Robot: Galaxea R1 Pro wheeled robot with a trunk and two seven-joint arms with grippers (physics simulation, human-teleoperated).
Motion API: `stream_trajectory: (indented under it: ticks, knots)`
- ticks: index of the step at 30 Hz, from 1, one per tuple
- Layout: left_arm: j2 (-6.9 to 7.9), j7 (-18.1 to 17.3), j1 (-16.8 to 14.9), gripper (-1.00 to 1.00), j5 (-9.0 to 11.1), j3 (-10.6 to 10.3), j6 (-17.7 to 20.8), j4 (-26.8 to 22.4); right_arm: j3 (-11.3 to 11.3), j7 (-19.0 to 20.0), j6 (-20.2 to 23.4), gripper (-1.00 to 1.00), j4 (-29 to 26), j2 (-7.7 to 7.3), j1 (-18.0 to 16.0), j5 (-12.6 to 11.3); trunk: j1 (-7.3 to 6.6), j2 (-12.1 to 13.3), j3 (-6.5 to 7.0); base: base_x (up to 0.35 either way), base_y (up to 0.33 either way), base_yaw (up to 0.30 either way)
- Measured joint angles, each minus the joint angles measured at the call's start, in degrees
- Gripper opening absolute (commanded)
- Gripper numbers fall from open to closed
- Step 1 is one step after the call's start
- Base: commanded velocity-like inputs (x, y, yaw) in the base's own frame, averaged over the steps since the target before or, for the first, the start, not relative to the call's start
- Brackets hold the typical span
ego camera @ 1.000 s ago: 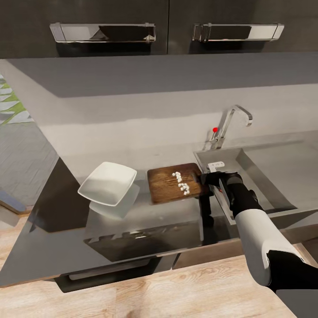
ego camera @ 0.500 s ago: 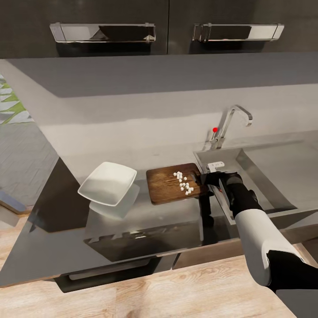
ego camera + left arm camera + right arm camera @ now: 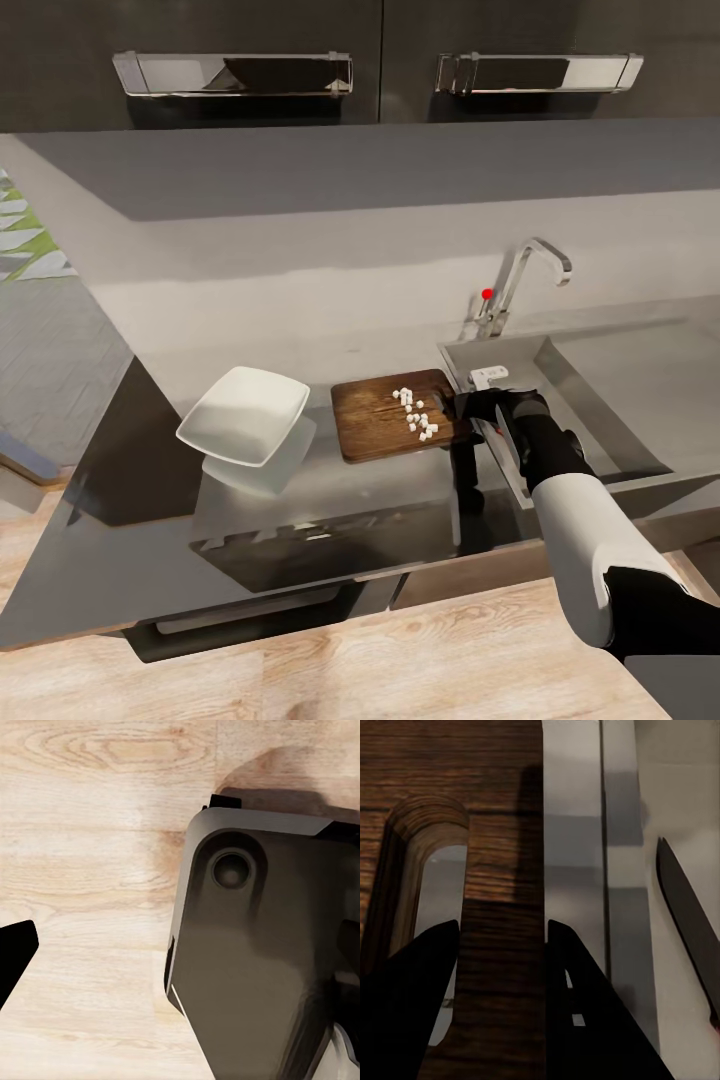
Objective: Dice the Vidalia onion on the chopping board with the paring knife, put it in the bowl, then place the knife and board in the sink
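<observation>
Countertop: the long grey glossy steel-like countertop (image 3: 300, 490) runs below dark wall cabinets with chrome handles; a light wooden floor (image 3: 82, 832) lies in front of it.
Sink: the rectangular stainless-steel sink (image 3: 600, 400) with a chrome faucet and red dot sits at the right end of the worktop.
Chopping board: the dark brown wooden rectangular chopping board (image 3: 385, 420) lies flat on the worktop between the bowl and the basin, its slot-handle end toward the basin.
Diced onion: small white onion cubes (image 3: 415, 412) lie scattered on the board, toward its sink-side half.
Bowl: the white shallow squarish bowl (image 3: 245, 413) rests on the worktop just left of the board, apart from it.
Paring knife: the thin dark pointed blade of the paring knife (image 3: 690, 911) lies on a pale steel surface beside the board's edge; a trace of red handle shows at the picture's edge.
Right gripper: the black right gripper (image 3: 502, 945) straddles the strip of board between slot and edge, fingers on either side, closing on that end of the board.
Left gripper: one dark fingertip of the left gripper (image 3: 15, 952) shows over the wooden floor beside a dark robot housing; whether it is open or closed cannot be told.
</observation>
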Motion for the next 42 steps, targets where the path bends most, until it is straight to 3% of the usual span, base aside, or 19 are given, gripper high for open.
stream_trajectory:
  ticks: [10,42]
  knots:
    - [0.00,0.0,0.0,1.00,0.0,0.0,0.0,0.0,0.0,0.0,0.0,-1.00,0.0,0.07,0.0,0.7,0.00,0.0,0.30,0.000,0.000,0.000]
    - [0.00,0.0,0.0,1.00,0.0,0.0,0.1,0.0,0.0,0.0,0.1,-1.00,0.0,0.09,0.0,1.0,0.00,0.0,3.17,0.000,0.000,0.000]
